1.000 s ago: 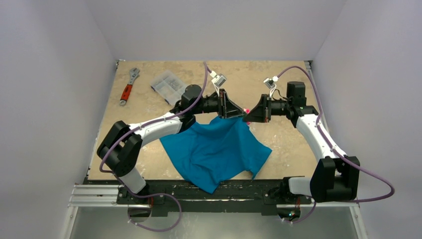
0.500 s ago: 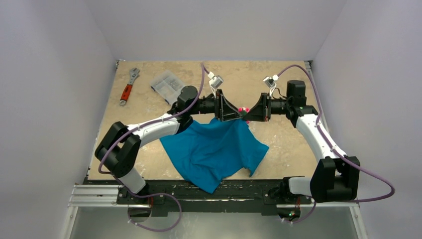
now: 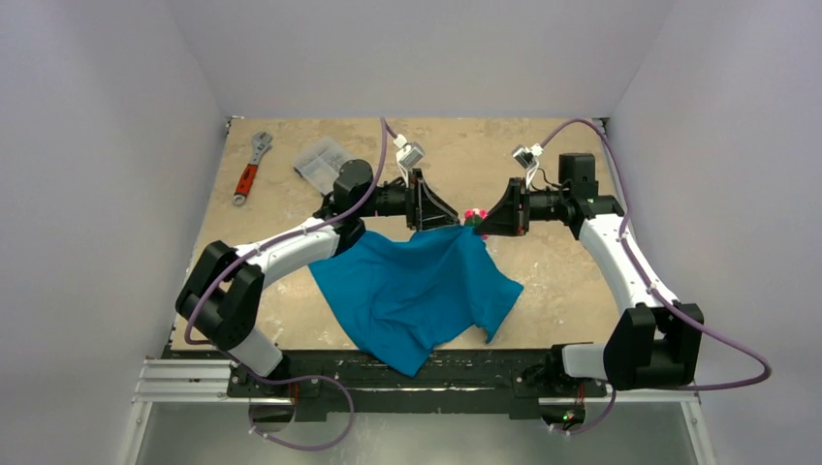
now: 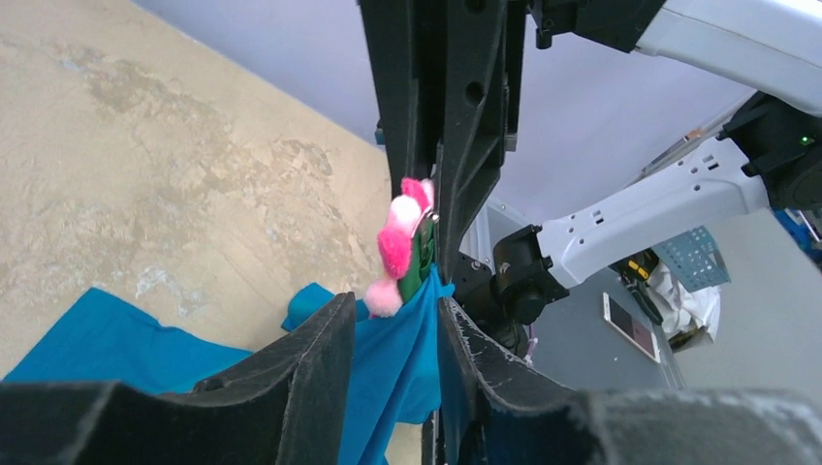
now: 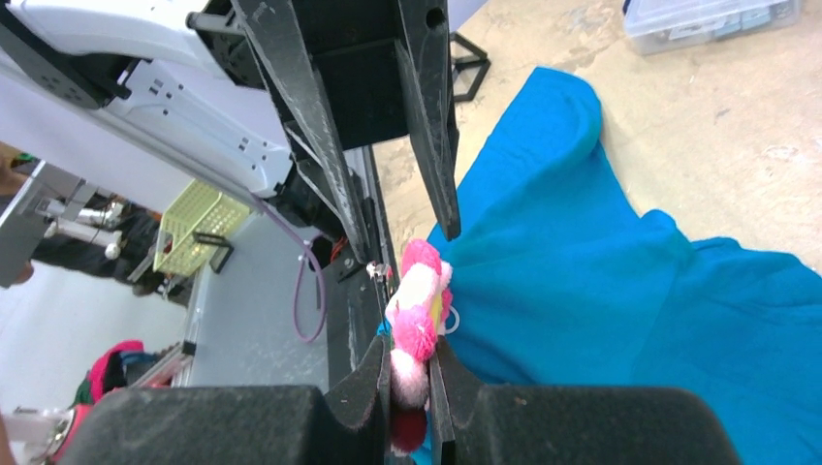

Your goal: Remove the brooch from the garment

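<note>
your right gripper has its fingers squeezed narrow on the small fluffy flower-shaped brooch, pink and white petals with a bit of yellow. one pink tuft sits right in the pinch, the rest sticks out past the tips. your left gripper faces it tip to tip, stopping just short of the brooch. its fingers stand partly apart and the gap between them is empty, with teal cloth beyond it.

the brooch is up in the air between the two grippers, over the far middle of the table. a green back shows on it in the left wrist view. the large teal-blue soft cloth garment rises in a peak to the brooch's underside and touches it there. whether the pin goes through the cloth is too small to see.

from that lifted edge the garment drapes down toward you. the rest lies spread and rumpled on the tan stone-patterned table, its near corner reaching the black rail at the front edge. both arms reach inward from their sides, wrists facing each other.

at the far left of the table, well apart from the garment, lies a red-handled adjustable wrench. near it on the right is a clear plastic compartment box.
</note>
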